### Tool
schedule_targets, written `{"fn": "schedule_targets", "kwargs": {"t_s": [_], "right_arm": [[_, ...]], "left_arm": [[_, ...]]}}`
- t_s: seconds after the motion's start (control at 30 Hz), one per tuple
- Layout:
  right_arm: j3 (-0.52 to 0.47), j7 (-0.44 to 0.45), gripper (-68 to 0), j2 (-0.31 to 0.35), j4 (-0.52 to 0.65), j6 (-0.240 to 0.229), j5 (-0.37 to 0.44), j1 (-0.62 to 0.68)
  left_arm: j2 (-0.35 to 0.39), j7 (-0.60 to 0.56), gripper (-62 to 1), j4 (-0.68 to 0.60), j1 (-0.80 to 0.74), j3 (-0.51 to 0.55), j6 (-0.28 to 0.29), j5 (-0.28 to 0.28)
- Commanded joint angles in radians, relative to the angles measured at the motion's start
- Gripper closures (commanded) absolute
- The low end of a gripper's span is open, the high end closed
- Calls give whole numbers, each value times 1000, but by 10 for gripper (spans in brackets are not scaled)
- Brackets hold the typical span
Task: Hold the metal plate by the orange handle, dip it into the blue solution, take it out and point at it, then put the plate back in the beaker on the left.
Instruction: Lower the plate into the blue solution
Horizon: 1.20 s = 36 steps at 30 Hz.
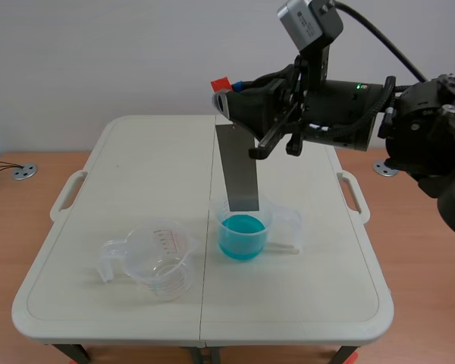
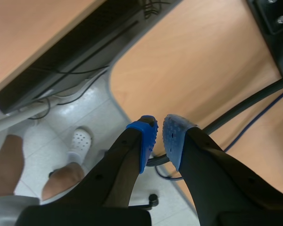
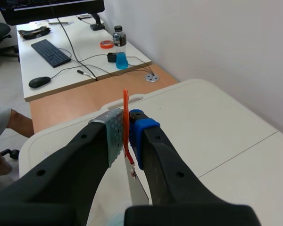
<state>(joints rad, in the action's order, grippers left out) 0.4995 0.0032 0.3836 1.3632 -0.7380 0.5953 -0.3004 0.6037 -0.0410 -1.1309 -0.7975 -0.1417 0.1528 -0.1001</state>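
Right end effector [image 1: 231, 95] clamped on orange handle [image 1: 221, 82]; metal plate [image 1: 239, 171] hangs, lower end at rim of blue-solution beaker [image 1: 243, 236], mid tabletop [image 1: 136, 167] toward front edge. Dip looks unfinished; pointing and return to empty left beaker [image 1: 163, 262] remain.

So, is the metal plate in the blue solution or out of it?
Seemingly out: the lower edge of the metal plate shows whole, just above the blue solution.

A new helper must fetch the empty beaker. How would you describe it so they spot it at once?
On the white folding table, two clear plastic beakers stand near the front, either side of the centre seam. The empty beaker is the left one, its handle pointing left. Unlike the other beaker, it holds no blue liquid and no metal plate hangs over it.
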Motion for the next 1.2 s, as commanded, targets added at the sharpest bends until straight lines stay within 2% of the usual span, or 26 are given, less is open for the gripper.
{"fn": "schedule_targets", "kwargs": {"t_s": [0.0,0.3,0.7,1.17], "right_arm": [[3,27,-13,-6,-5,-8,1,-18],[21,53,-13,-41,-92,-8,-71,-18],[21,74,-13,-49,-145,-8,-107,-14],[26,74,-13,-48,-187,-8,-206,-12]], "left_arm": [[-15,-7,-92,5,7,-3,0,6],[-90,-7,-92,45,36,-16,0,42],[-93,-7,-92,45,37,-16,0,41],[-93,-7,-92,45,36,-16,0,41]]}}
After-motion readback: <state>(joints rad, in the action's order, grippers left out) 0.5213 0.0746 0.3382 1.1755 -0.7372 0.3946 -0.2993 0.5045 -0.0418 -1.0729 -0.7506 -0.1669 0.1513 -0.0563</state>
